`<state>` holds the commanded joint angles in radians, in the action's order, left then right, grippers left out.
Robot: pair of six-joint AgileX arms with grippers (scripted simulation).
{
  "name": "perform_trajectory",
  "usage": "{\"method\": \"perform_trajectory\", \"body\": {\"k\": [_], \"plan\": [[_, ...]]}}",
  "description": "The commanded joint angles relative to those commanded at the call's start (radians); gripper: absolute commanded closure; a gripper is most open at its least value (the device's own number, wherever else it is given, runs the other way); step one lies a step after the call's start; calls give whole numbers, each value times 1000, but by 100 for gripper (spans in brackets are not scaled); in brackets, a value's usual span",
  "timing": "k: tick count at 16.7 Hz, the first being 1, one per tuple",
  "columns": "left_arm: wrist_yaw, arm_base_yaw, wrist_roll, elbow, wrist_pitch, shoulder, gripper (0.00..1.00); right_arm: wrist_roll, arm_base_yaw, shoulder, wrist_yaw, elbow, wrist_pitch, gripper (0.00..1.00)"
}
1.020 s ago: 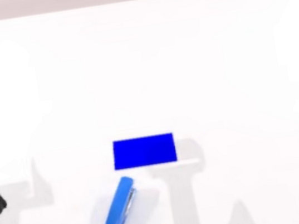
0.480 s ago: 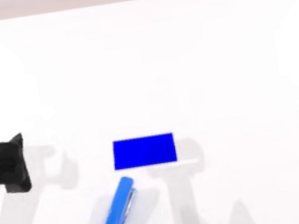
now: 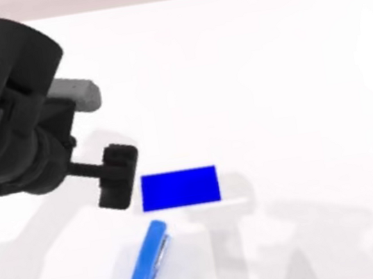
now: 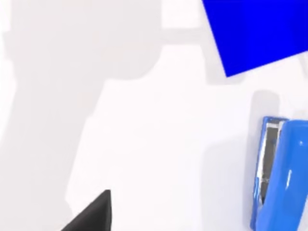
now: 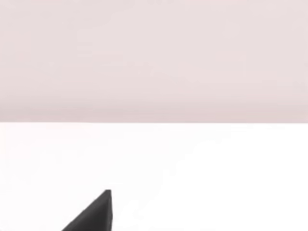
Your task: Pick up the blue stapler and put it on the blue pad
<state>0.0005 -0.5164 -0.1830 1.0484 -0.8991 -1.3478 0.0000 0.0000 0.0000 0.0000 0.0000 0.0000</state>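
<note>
The blue stapler (image 3: 149, 259) lies slanted on the white table near the front edge, its silver strip facing right; the left wrist view also shows the stapler (image 4: 281, 178). Just behind it lies the flat blue pad (image 3: 180, 188), with nothing on it, and a corner of the pad (image 4: 260, 33) appears in the left wrist view. My left gripper (image 3: 118, 176) hovers open and holding nothing, just left of the pad and behind the stapler. One dark fingertip (image 4: 96, 214) shows in its wrist view. The right arm is outside the top view; its wrist view shows one fingertip (image 5: 96, 214) over bare table.
The bulky black left arm (image 3: 16, 130) covers the table's left rear. A pale wall (image 5: 154, 57) stands beyond the table's far edge. Only arm shadows fall on the right side of the table.
The left arm has swung in from the left edge towards the middle, and its gripper now hangs beside the pad. The stapler and the pad have not moved.
</note>
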Motion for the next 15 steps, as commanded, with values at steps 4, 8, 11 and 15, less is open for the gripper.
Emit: {"method": "perform_trajectory", "body": {"k": [4,8,11,15], "plan": [[0,-107,-37,223,-180,-275,0,0,0,0,0,0,0,0],[-3,-165,-59,352,-277,-421,0,0,0,0,0,0,0,0],[-4,-173,-62,368,-288,-440,0,0,0,0,0,0,0,0],[-3,-168,-60,362,-283,-438,0,0,0,0,0,0,0,0]]}}
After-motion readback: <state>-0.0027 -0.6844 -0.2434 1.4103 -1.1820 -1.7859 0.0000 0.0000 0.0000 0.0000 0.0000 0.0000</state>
